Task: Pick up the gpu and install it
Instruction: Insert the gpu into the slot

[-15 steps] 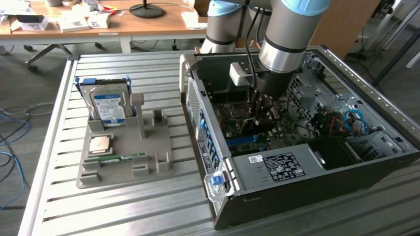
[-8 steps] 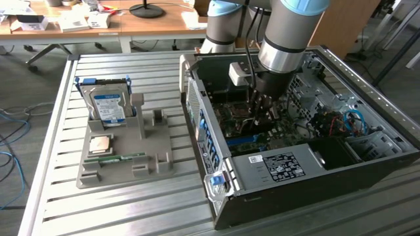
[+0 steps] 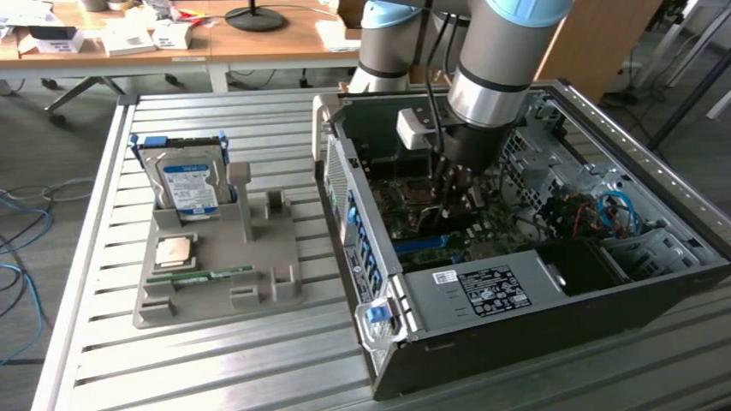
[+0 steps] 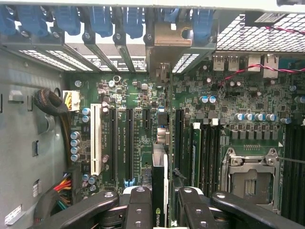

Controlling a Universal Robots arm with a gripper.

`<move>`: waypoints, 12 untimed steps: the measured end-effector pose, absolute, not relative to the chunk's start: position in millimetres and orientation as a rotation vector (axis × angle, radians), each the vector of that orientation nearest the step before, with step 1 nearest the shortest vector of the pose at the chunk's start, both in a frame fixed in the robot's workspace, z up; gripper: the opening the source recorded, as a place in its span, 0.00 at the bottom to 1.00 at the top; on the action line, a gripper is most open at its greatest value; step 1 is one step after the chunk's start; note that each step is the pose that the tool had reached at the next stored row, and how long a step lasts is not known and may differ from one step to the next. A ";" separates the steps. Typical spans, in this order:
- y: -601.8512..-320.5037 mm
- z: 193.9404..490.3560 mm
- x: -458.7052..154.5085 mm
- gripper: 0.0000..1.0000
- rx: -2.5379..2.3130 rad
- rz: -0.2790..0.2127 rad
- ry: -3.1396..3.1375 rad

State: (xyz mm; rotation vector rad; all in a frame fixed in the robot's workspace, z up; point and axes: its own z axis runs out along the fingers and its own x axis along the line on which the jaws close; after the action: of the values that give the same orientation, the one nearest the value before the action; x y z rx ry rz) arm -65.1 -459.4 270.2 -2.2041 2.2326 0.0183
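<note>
While the arm reaches down inside the open computer case (image 3: 549, 317), you have these items on record. Gripper (image 4: 162, 200): fingers (image 4: 139, 210) clamped on the gpu (image 4: 159, 167), which is held edge-on between them over the motherboard (image 4: 238, 95), beside the long black expansion slots (image 4: 128, 143); whether it touches a slot, you cannot tell. Grey holder tray (image 3: 217, 295), on the slatted table (image 3: 228, 368) to the exterior view's left of the case: hard drive (image 3: 188, 184) upright at the far end, green memory stick (image 3: 204, 276) lying nearer.
</note>
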 end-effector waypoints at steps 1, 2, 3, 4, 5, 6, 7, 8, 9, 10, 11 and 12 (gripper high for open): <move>-459.4 270.2 -65.5 0.26 -2.204 0.018 2.233; -459.4 270.2 -66.0 0.26 -2.204 0.018 2.233; -459.4 270.2 -66.6 0.26 -2.204 0.018 2.233; -459.4 270.1 -67.1 0.26 -2.204 0.018 2.233; -459.4 270.1 -67.1 0.26 -2.204 0.018 2.233; -459.5 270.0 -67.1 0.26 -2.204 0.018 2.233; -459.5 269.7 -67.2 0.26 -2.204 0.018 2.233; -459.5 269.4 -67.2 0.26 -2.204 0.018 2.233; -459.4 269.0 -67.2 0.26 -2.204 0.018 2.233; -459.4 268.6 -67.2 0.26 -2.204 0.018 2.233; -459.5 268.3 -67.2 0.26 -2.204 0.018 2.233; -459.5 268.3 -67.2 0.26 -2.204 0.018 2.233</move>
State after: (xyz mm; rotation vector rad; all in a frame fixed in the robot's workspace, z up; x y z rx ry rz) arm -67.2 -459.5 268.3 -2.2044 2.2327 0.0182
